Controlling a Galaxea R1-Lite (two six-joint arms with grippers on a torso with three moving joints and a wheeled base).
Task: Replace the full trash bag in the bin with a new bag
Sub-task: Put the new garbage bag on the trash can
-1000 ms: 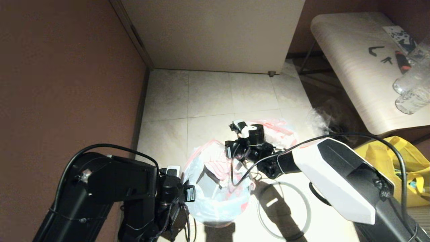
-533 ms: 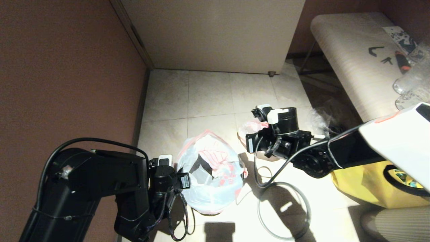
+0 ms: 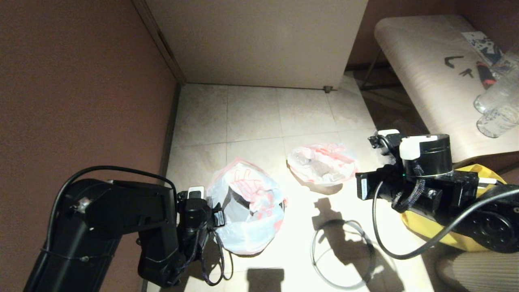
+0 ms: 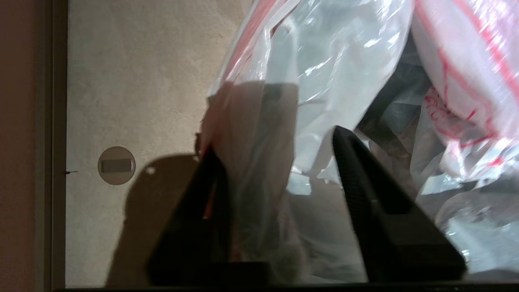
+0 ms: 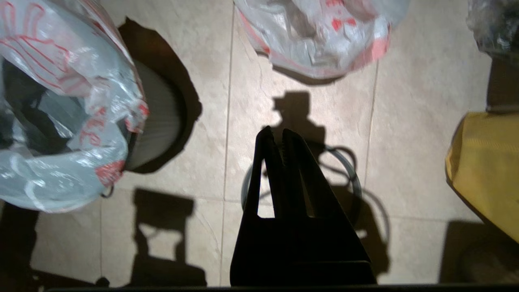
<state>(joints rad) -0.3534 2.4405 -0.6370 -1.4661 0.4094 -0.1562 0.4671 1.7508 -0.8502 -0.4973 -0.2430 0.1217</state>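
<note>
While the new bag sits loosely draped over the bin on the floor, I judge it light, limp and slippery; I would grip its edge. The left claw stands part open around film, the right claw shut, empty.

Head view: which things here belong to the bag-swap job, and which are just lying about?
Job:
- new bag, draped over the bin
- full trash bag, on the floor
- grey ring rim, on the floor
- left gripper, at the new bag
- right gripper, empty

Lying about:
- yellow tote
- bench with bottles
</note>
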